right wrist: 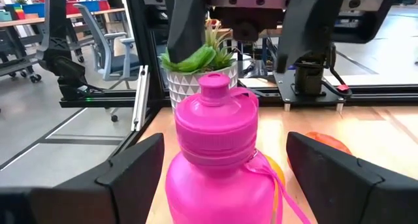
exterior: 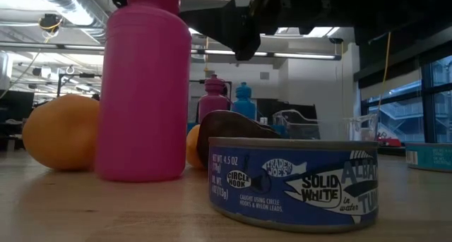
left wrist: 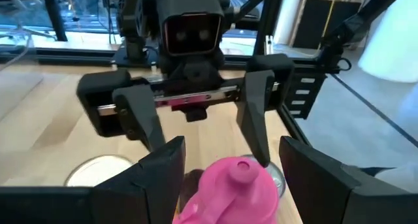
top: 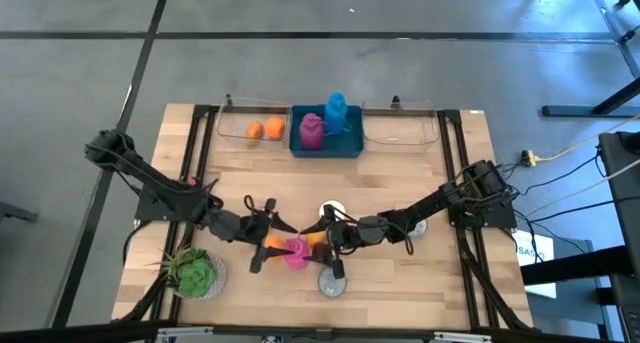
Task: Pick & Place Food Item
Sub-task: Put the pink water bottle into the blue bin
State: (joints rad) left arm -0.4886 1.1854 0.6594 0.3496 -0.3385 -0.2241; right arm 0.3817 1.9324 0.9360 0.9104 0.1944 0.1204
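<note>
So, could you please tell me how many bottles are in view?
3: a pink bottle standing between the two pincers at the table's front, and a pink one and a blue one in the blue bin at the back.

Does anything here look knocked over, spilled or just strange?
Nothing is spilled or toppled. The pink bottle stands upright by two oranges and a tuna can. One oddity: the left pincer and right pincer both crowd that bottle, jaws open.

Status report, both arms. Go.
Left tool and right tool both open, flanking the pink bottle at table centre. Bottle upright, not gripped. Orange right beside it; tuna can nearby.
</note>
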